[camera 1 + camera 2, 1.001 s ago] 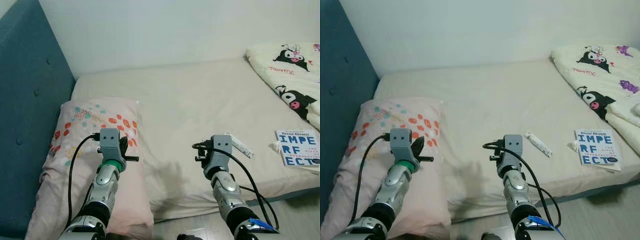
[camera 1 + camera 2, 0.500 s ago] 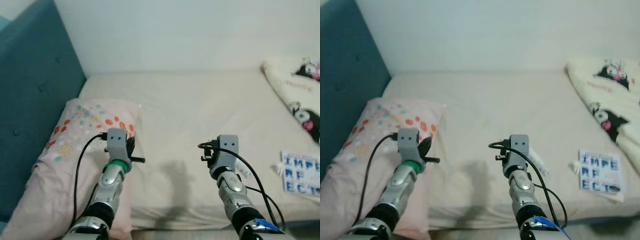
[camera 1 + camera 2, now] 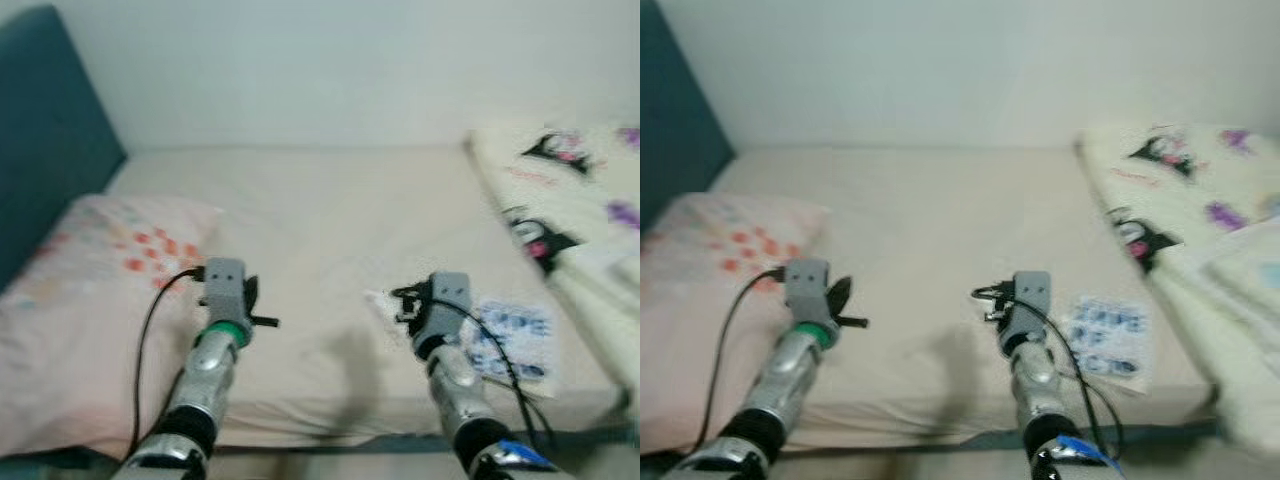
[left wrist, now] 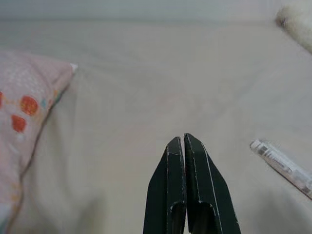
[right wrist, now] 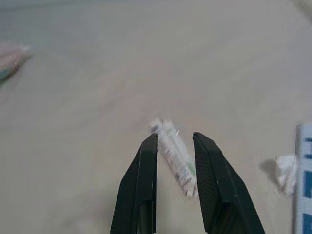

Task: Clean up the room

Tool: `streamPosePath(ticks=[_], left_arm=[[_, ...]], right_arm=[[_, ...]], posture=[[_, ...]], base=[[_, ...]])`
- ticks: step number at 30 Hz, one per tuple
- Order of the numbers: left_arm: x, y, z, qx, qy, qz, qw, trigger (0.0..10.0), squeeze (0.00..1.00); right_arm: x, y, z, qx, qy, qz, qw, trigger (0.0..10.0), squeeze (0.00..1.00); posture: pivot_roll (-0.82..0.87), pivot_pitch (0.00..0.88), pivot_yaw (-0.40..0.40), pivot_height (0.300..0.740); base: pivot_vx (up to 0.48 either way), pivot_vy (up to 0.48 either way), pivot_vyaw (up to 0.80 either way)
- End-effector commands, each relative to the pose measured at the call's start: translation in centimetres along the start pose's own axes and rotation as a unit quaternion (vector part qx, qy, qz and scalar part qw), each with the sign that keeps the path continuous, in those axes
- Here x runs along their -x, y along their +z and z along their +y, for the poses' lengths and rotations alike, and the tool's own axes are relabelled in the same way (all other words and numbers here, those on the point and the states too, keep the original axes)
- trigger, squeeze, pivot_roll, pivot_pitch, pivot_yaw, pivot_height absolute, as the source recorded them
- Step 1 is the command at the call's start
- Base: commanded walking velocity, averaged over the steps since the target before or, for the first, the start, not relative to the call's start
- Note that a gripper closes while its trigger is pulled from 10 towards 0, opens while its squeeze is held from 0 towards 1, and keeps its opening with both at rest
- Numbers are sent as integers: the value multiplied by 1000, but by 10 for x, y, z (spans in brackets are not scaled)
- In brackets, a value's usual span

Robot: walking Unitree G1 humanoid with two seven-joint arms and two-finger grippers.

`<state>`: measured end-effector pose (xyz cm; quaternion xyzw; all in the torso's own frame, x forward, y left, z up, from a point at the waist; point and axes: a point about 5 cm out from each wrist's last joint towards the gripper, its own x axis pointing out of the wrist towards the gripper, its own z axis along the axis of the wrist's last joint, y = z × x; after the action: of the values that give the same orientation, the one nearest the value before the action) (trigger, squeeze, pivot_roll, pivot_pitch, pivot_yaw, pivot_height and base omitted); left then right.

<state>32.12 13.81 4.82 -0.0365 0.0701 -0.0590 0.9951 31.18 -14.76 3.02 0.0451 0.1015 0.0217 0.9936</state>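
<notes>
Cream sheet covers the bed (image 3: 330, 210). Right hand (image 5: 175, 139) hovers over a small white tube (image 5: 174, 155), its fingers narrowly parted with the tube lying on the bed beyond their tips. Left hand (image 4: 184, 139) is closed and empty, near the pink pillow (image 3: 80, 270). A book (image 3: 1105, 332) lies just right of the tube, a cartoon-print quilt (image 3: 1180, 190) beyond it

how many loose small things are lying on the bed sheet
3: a white tube in front of the right claw, a crumpled paper scrap beside it, and a book further right. More may be hidden.
</notes>
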Motion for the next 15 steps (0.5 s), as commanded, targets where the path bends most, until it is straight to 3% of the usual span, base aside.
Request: streamPosePath(ticks=[1, 4, 7, 15], left_arm=[[2, -5, -4, -3, -4, 11, 1000, 10000, 0], [1, -9, -7, -5, -24, 34, 999, 10000, 0], [1, -10, -12, -32, -45, 41, 998, 10000, 0], [1, -10, -11, -42, -38, 44, 997, 10000, 0]], right_arm=[[2, -3, -8, -4, -12, 8, 1000, 10000, 0], [2, -4, -8, -4, -13, 9, 1000, 10000, 0], [2, -4, -8, -5, -13, 9, 1000, 10000, 0], [2, -4, -8, -8, -13, 10, 1000, 10000, 0]], posture=[[81, 0, 75, 740], [83, 0, 76, 740], [83, 0, 76, 740], [84, 0, 77, 740]], base=[[0, -480, 0], [0, 0, 0], [0, 480, 0], [0, 480, 0]])
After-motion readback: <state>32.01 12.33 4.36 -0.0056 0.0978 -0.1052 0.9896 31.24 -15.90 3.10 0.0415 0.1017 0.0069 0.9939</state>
